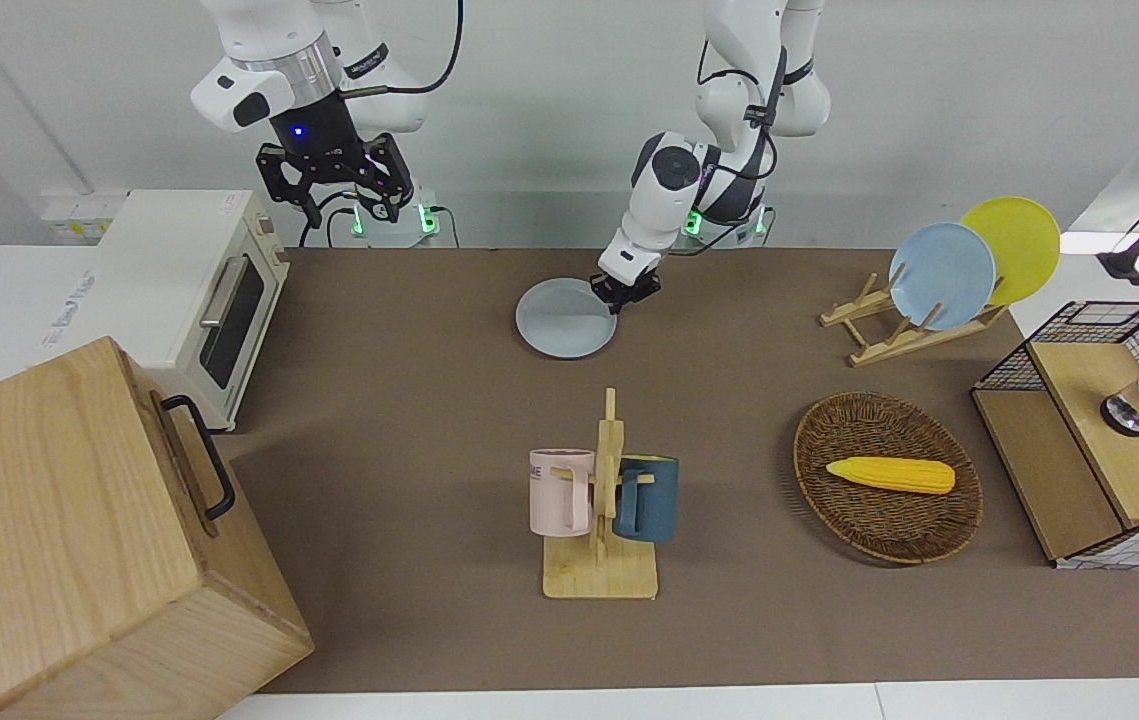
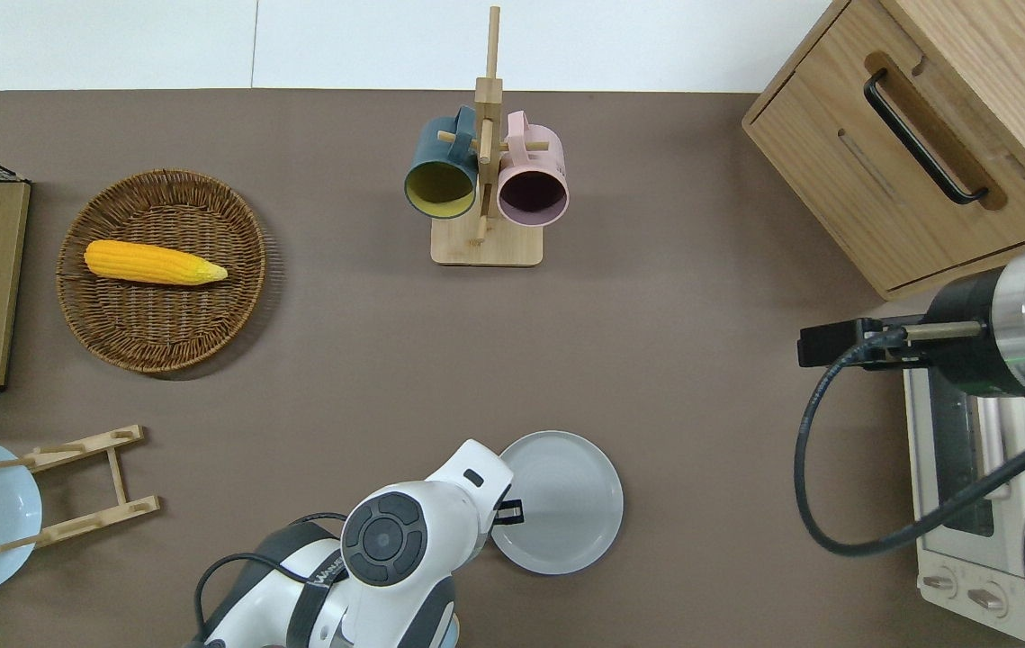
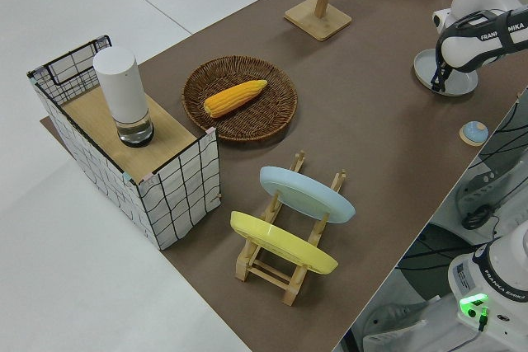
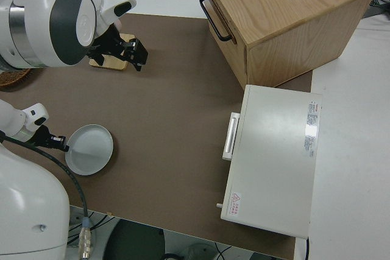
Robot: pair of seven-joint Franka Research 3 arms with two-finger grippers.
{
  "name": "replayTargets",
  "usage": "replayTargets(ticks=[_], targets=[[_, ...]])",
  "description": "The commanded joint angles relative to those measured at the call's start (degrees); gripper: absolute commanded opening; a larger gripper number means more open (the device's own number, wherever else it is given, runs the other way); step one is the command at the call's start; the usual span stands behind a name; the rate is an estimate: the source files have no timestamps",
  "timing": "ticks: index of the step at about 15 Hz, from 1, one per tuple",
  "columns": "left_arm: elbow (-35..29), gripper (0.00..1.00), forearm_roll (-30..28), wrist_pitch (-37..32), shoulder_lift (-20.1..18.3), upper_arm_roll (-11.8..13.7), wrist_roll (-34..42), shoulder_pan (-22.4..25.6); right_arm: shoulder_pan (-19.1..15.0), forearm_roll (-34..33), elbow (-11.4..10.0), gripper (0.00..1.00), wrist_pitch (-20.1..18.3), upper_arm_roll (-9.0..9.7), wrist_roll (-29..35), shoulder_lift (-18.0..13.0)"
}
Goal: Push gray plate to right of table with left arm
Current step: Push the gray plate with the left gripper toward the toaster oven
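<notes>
The gray plate (image 1: 566, 318) (image 2: 557, 515) (image 4: 89, 149) lies flat on the brown table (image 1: 409, 400), near the robots' edge and about midway along it. My left gripper (image 1: 625, 293) (image 4: 55, 142) is down at table height against the plate's rim, on the side toward the left arm's end of the table. In the overhead view the white wrist hides most of the gripper. The left side view shows the plate (image 3: 445, 72) with the gripper (image 3: 440, 82) at its edge. My right arm is parked, its gripper (image 1: 349, 212) open and holding nothing.
A mug rack (image 1: 601, 500) with a pink and a blue mug stands farther from the robots than the plate. A white toaster oven (image 1: 199, 290) and a wooden cabinet (image 1: 79, 540) fill the right arm's end. A wicker basket (image 1: 887, 475) with corn, a plate rack (image 1: 914, 320) and a wire crate (image 1: 1099, 430) fill the left arm's end.
</notes>
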Motion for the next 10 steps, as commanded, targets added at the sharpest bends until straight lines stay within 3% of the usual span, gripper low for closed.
replayTargets(ticks=[1, 10], targets=[[3.40, 0.00, -1.19, 3.25, 6.46, 2.46, -0.99, -4.71, -0.37, 0.92, 0.81, 0.996, -0.40, 0.23, 0.12, 0.36], [8.84, 0.00, -1.28, 7.99, 13.49, 4.13, -5.99, -10.69, -0.37, 0.92, 0.81, 0.996, -0.39, 0.23, 0.12, 0.36]])
